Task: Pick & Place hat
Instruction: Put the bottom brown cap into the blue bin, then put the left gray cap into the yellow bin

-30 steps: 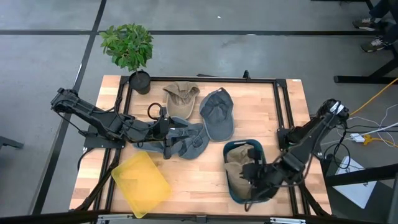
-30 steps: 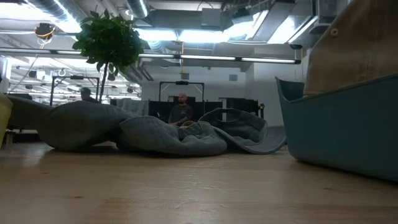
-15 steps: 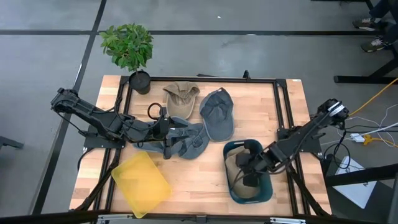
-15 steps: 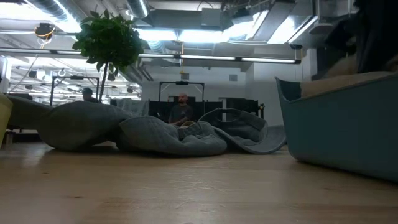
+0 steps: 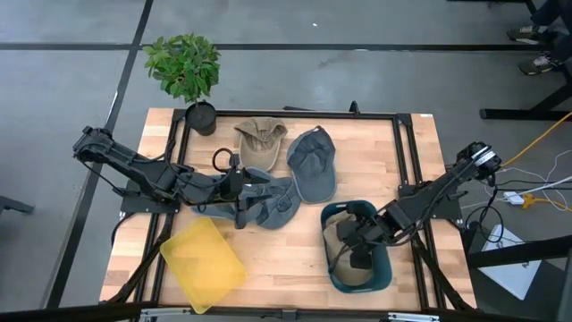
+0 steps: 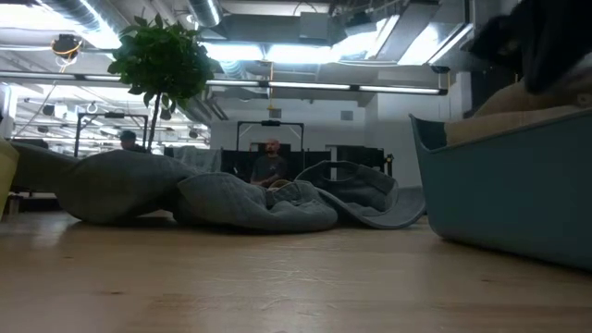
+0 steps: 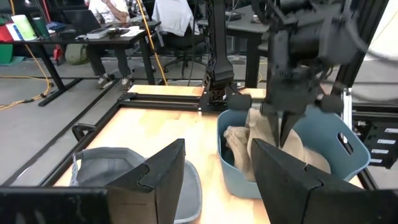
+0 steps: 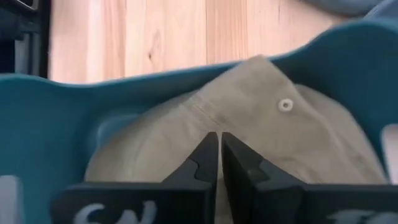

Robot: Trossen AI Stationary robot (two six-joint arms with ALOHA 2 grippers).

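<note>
- The right hand (image 5: 356, 259) is hovering over the teal bin (image 5: 382, 270) at the counter's (image 5: 402, 161) near right, its fingers pressed together with nothing between them.
- The tan hat (image 8: 261, 118) is lying in that bin directly beneath those fingers, crown button up, filling most of the basin.
- The left hand (image 5: 239, 215) is waiting with fingers spread over the grey hats (image 5: 277, 201) at mid-counter. It is well above them.
- Another grey cap (image 5: 311, 161) and a tan one (image 5: 260, 136) are lying farther back, nearer the left hand.
- A yellow tray (image 5: 203, 262) is sitting just beside the left hand.
- No readable writing is showing anywhere.
</note>
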